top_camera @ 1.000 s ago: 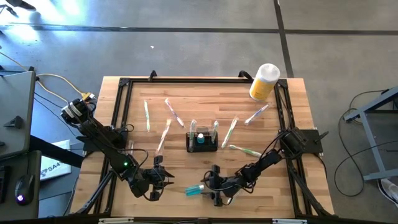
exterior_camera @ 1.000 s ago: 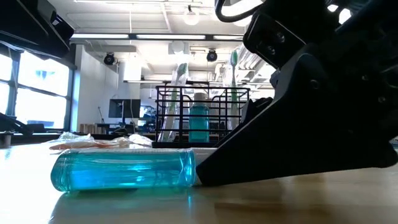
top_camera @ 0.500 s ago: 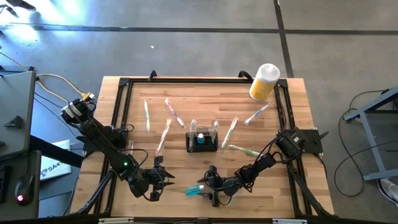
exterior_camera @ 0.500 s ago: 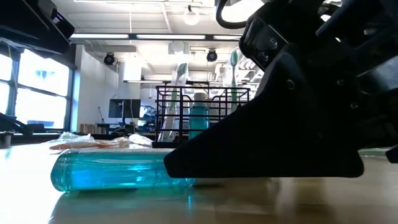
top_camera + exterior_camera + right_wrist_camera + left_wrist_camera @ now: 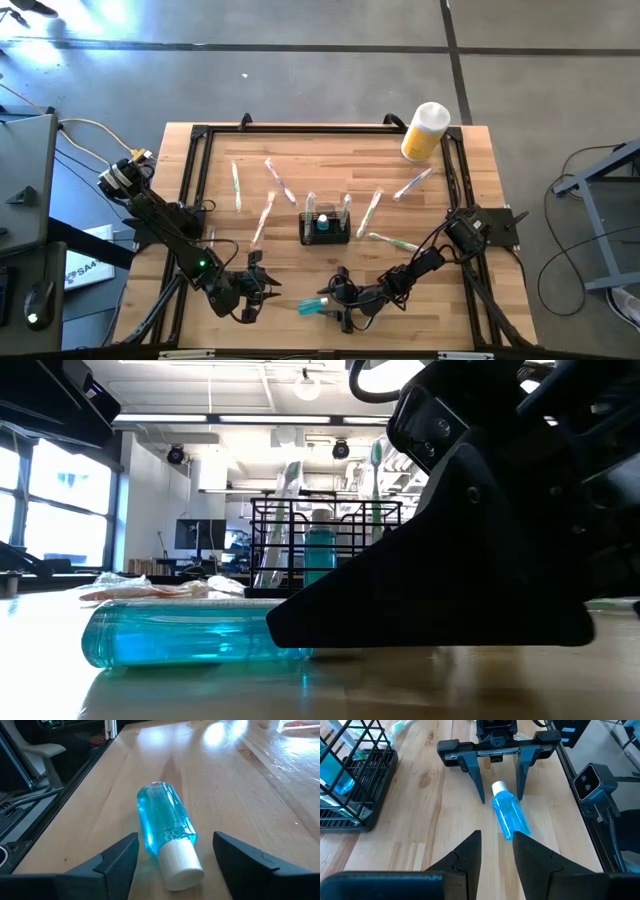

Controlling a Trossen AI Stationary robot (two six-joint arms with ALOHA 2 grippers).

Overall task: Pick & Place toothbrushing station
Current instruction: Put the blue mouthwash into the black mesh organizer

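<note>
The black wire-mesh caddy [image 5: 325, 228] stands on its base at mid-table, with two toothbrushes and a blue bottle upright in it; it also shows in the low view [image 5: 320, 550]. A second blue bottle [image 5: 312, 305] with a white cap [image 5: 180, 865] lies on its side near the front edge. My right gripper [image 5: 337, 306] is open at table height, its fingers on either side of the cap end without touching it. My left gripper [image 5: 262, 287] waits to the bottle's left, slightly open and empty, pointing at the bottle [image 5: 510, 812].
Several loose toothbrushes [image 5: 268, 215] lie on the wood around the caddy. A yellow cylinder with a white lid [image 5: 425, 130] stands at the far right corner. A black frame [image 5: 195, 180] runs along the table's edges.
My right gripper has slid toward the table's left, along the tabletop toward the lying bottle; its fingers now reach past the cap end on both sides. The bottle has stayed where it was.
</note>
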